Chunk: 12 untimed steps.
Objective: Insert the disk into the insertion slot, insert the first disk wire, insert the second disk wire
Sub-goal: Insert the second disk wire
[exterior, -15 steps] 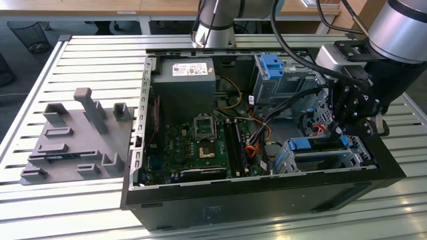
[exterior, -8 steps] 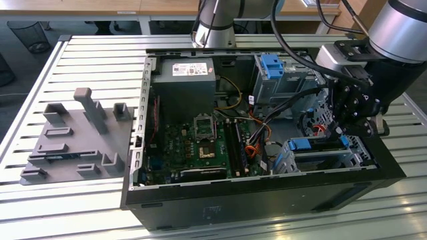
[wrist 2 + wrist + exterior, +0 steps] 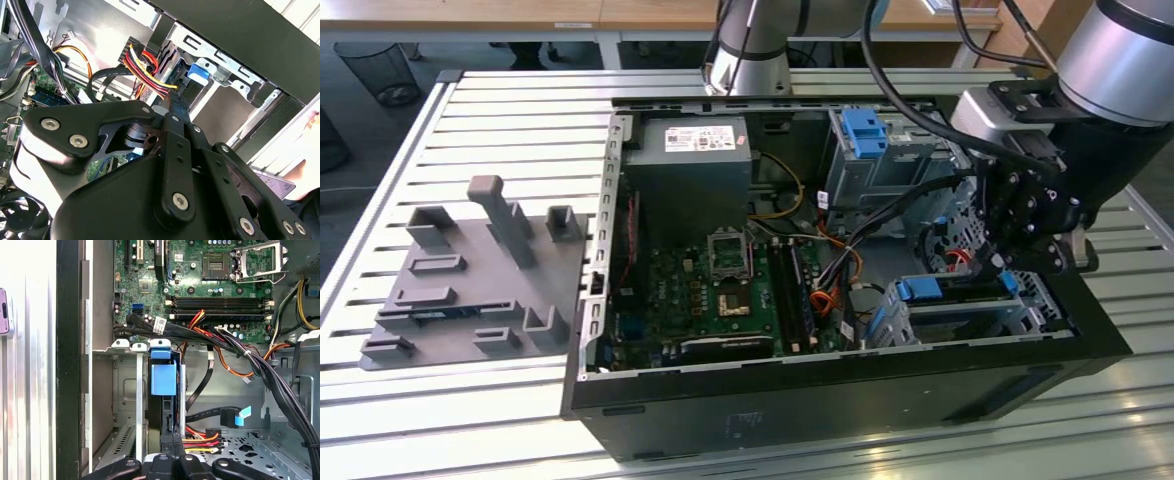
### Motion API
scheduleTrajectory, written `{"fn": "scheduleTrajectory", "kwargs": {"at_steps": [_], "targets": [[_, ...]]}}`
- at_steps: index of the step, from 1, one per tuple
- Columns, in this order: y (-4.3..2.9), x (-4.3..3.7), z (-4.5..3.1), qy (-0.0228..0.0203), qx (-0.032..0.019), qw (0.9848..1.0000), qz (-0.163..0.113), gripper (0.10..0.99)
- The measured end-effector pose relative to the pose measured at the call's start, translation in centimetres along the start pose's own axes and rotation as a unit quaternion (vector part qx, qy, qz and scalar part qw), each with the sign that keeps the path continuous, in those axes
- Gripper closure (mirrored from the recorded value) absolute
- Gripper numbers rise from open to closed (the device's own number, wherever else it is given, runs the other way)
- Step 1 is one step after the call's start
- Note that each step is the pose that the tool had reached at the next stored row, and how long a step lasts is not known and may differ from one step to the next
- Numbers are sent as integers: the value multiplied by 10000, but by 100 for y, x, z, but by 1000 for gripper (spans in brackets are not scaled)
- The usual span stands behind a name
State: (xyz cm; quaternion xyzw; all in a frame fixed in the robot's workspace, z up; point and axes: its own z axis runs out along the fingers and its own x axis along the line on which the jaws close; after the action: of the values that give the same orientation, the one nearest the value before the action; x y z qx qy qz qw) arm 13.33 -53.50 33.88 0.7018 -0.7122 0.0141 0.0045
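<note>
The disk (image 3: 927, 290) stands on edge inside the insertion slot (image 3: 974, 318), a perforated silver cage at the case's front corner on the exterior view's right. Its blue carrier tab (image 3: 163, 379) shows at the cage mouth (image 3: 125, 390). My gripper (image 3: 173, 449) hangs over the disk's rear end, its fingers close together on the plug of a red, yellow and black wire bundle (image 3: 205, 439). The second wrist view shows the same bundle (image 3: 150, 75) ending at my fingertips, beside the blue carrier (image 3: 197, 70). A black flat wire with a blue plug (image 3: 235, 416) lies loose beside the cage.
The open case holds a green motherboard (image 3: 720, 280), a grey power supply (image 3: 687, 170) and a taller grey bay with a blue latch (image 3: 867, 130). Thick black cables (image 3: 270, 370) cross near the cage. A grey fixture plate (image 3: 467, 280) lies on the slatted table at the exterior view's left.
</note>
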Motion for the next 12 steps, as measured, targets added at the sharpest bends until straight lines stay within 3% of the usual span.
{"fn": "scheduleTrajectory", "kwargs": {"at_steps": [12], "targets": [[77,1,-1,-2,1,10000,1,980]]}}
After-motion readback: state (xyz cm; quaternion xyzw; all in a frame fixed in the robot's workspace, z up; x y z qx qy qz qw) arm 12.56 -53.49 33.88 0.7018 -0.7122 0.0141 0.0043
